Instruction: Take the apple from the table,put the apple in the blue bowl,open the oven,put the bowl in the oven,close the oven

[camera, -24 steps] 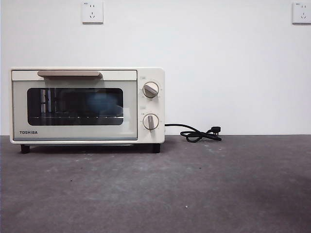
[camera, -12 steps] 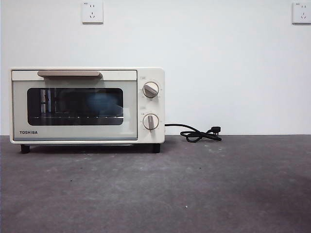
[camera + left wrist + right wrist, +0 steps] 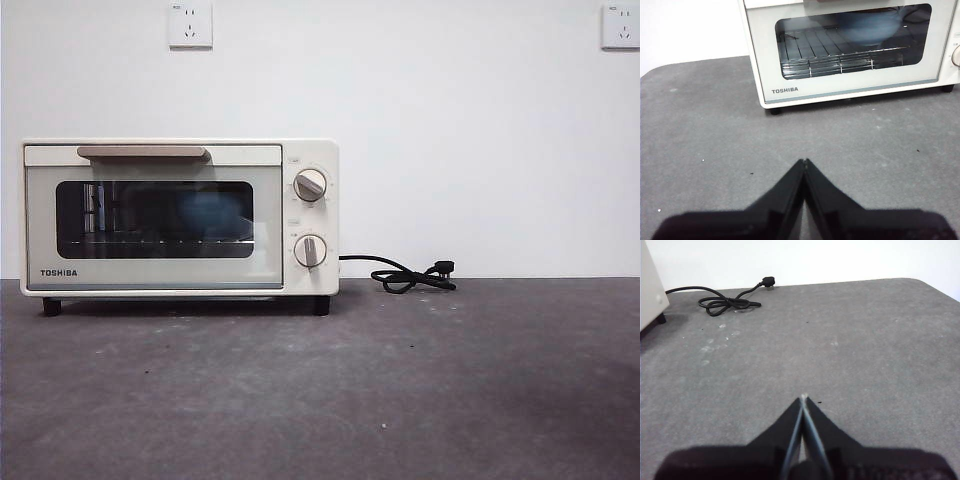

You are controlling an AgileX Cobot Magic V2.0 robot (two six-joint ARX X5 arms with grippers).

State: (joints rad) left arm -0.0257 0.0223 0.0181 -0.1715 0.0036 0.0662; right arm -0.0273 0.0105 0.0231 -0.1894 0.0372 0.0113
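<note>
The cream-white Toshiba oven [image 3: 180,218] stands at the back left of the table [image 3: 400,390] with its glass door closed. Through the glass the blue bowl [image 3: 212,212] shows dimly on the wire rack, and the left wrist view shows the blue bowl [image 3: 867,27] as well. The apple is hidden from every view. My left gripper [image 3: 804,161] is shut and holds nothing, low over the table in front of the oven [image 3: 850,50]. My right gripper [image 3: 803,398] is shut too, over bare table to the right of the oven [image 3: 650,290]. Neither arm appears in the front view.
The oven's black cord [image 3: 410,275] lies coiled on the table to the right of it, near the back wall, and the cord [image 3: 725,299] is also in the right wrist view. Two wall sockets [image 3: 190,25] sit high on the white wall.
</note>
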